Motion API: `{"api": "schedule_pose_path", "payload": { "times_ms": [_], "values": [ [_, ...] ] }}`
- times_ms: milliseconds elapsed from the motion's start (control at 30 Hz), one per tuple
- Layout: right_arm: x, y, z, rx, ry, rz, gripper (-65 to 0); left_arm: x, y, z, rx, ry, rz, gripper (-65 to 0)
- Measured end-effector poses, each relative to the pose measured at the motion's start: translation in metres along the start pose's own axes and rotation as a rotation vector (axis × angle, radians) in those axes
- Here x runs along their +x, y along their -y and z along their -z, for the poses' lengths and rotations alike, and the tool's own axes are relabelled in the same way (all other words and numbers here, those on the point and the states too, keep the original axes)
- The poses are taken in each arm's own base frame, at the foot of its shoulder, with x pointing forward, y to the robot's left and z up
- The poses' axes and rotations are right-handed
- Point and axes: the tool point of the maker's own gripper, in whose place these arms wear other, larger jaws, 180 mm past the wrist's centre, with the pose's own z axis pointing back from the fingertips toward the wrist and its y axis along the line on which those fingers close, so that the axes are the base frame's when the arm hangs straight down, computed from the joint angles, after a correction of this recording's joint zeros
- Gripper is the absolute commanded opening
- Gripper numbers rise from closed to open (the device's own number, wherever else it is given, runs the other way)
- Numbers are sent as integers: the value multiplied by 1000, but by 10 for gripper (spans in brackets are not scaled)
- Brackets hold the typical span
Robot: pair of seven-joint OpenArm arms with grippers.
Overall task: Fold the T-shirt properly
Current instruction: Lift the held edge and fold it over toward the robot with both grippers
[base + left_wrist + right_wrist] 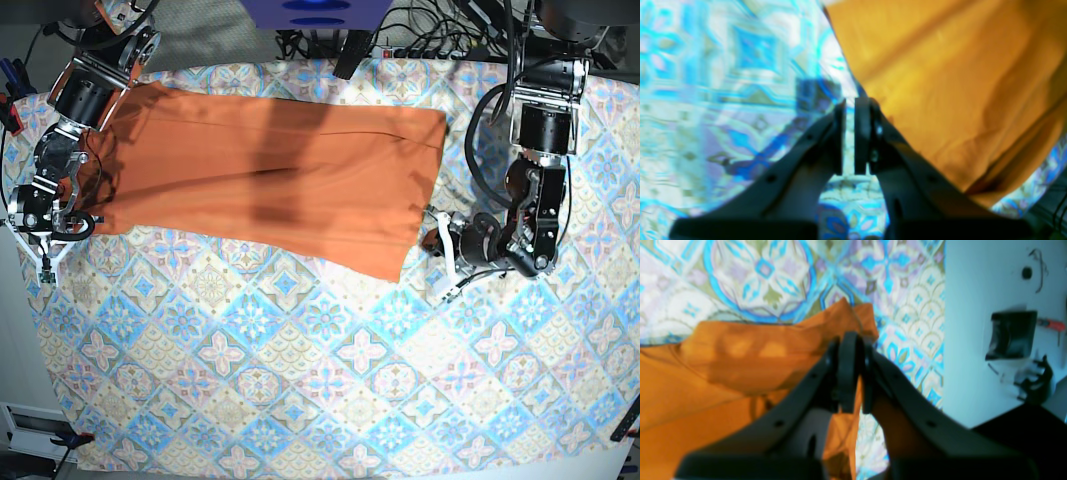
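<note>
The orange T-shirt [270, 180] lies folded in a long band across the far part of the table. It also shows in the left wrist view [957, 83] and the right wrist view [740, 350]. My right gripper [853, 340] is shut on a bunched corner of the shirt, at its left end in the base view [75, 215]. My left gripper [850, 103] is almost shut, with a thin gap and nothing in it. It hovers over the tablecloth just beside the shirt's edge, near the shirt's front right corner in the base view [438, 245].
The blue-and-beige tile-patterned tablecloth [330, 380] covers the table. A blue-purple object and a black part show at the back edge. The table's left edge [944, 340] is close to my right gripper, with a pale floor and dark hardware [1010, 335] beyond it.
</note>
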Motion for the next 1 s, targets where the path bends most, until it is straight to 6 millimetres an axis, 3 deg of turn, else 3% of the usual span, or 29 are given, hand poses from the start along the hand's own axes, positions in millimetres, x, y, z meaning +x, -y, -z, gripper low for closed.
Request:
{"api": "schedule_pose_path", "payload": {
  "times_ms": [133,300,700,833,1000],
  "values": [
    [-15,1,0,-4,-38,-3,-640,-16,3,3,-7,-28,-11,-619],
    [-36,18,-9,-46,-46,51,-640,-29,4,4,-8,-52,-19,-619],
    [-39,23,-18,-69,-29,35,-640,-26,5,4,-12,-42,-21,-618],
    [-38,21,-17,-64,-28,29,-640,-3,5,4,-10,-4,-8,-607],
    [-41,1,-14,-27,-36,39,-640,32,10,3,-21,61,12,-439]
  ]
}}
